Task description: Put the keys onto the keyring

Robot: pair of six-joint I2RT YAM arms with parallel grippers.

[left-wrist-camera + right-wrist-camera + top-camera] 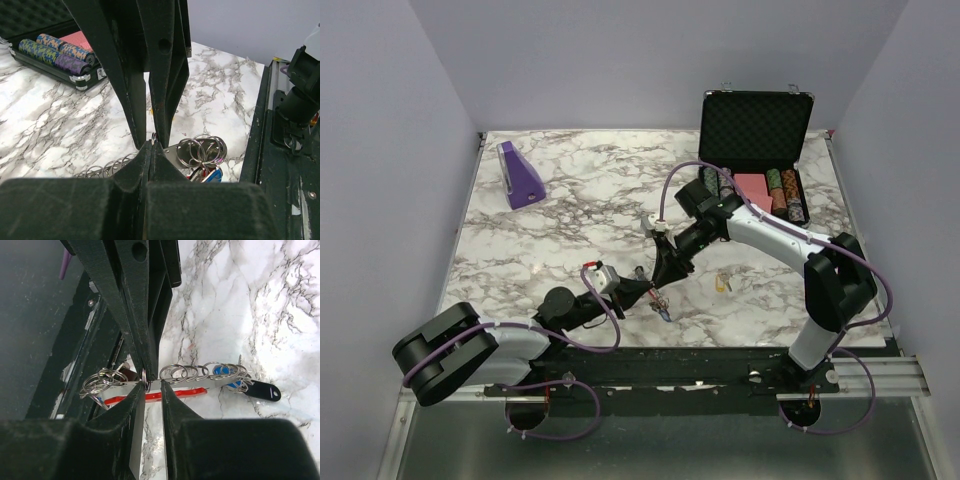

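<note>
Where writing might be looked for, on the poker chips (785,192) in the open black case (755,125), the markings are too small to read.

Top view: the keyring (660,308) is held up above the marble counter (570,220), near its front edge at centre, right where the two arms meet. A yellow key (722,284) lies apart, to the right of it. A purple wedge (520,175) stands far back on the left. This view is too small to show the grips.

Left wrist view: the left jaws are pressed fully together on one thin ring (154,139) of the keyring. The right arm's fingers (162,75) come down from above to the same spot. A cluster of loose rings (202,150) lies just beyond, with a bit of blue and red under it.

Right wrist view only: the whole bunch shows. There is a flat metal strip (200,382) strung with rings, a red crescent (175,393) beneath it, blue keys (222,372) towards the far end and a dark tag (262,390) past them. The right jaws stand narrowly apart, one finger (182,412) on each side of the pinched ring. Whether they press on it cannot be told.

Pose: the left arm lies low, stretched from its base at the bottom left towards centre. The right arm has its elbow raised at the right edge, with the forearm slanting down and left to the keyring.
</note>
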